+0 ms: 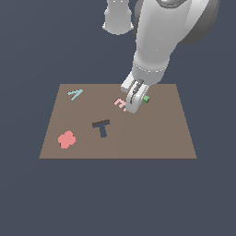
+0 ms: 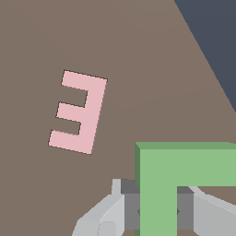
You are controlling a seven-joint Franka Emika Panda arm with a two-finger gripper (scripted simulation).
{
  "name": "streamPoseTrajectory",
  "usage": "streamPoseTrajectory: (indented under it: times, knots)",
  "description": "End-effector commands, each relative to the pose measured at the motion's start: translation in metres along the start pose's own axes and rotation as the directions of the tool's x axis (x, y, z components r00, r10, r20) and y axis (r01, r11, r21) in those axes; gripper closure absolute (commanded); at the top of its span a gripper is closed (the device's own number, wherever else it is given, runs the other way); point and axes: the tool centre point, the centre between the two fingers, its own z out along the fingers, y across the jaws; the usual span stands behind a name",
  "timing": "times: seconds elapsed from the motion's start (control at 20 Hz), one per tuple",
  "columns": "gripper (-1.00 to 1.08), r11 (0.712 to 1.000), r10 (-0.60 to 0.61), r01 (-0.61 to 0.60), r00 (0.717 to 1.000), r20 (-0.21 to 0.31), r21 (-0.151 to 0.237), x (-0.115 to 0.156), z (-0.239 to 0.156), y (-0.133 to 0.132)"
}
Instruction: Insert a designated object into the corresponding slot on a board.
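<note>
The green L-shaped block (image 2: 159, 184) fills the near part of the wrist view. Its stem runs between the grey fingers (image 2: 103, 216) of my gripper (image 2: 157, 213), which is shut on it. In the exterior view only a small green corner of the block (image 1: 146, 99) shows beside the gripper (image 1: 133, 109), which hangs low over the back middle of the brown board (image 1: 156, 133). The pink E (image 1: 120, 104) lies just to the exterior view's left of the gripper. An empty T-shaped slot shows in the exterior view, left of the board's middle.
On the board are an empty, dark navy T-shaped slot, a red flower-like shape (image 1: 67, 139) and a teal A (image 1: 75, 94). The pink E (image 2: 78, 112) and the board's edge (image 2: 203, 50) show in the wrist view. The arm rises above the board's back edge.
</note>
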Motion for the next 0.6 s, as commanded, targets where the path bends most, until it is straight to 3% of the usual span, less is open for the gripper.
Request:
streamPoseTrajectory:
  times: [0.0, 0.55]
  knots:
    - [1.08, 0.999, 0.054, -0.054, 0.999, 0.000, 0.000, -0.001, 0.000, 0.004]
    - [1.08, 0.985, 0.171, -0.171, 0.985, 0.000, 0.000, -0.004, -0.001, 0.015]
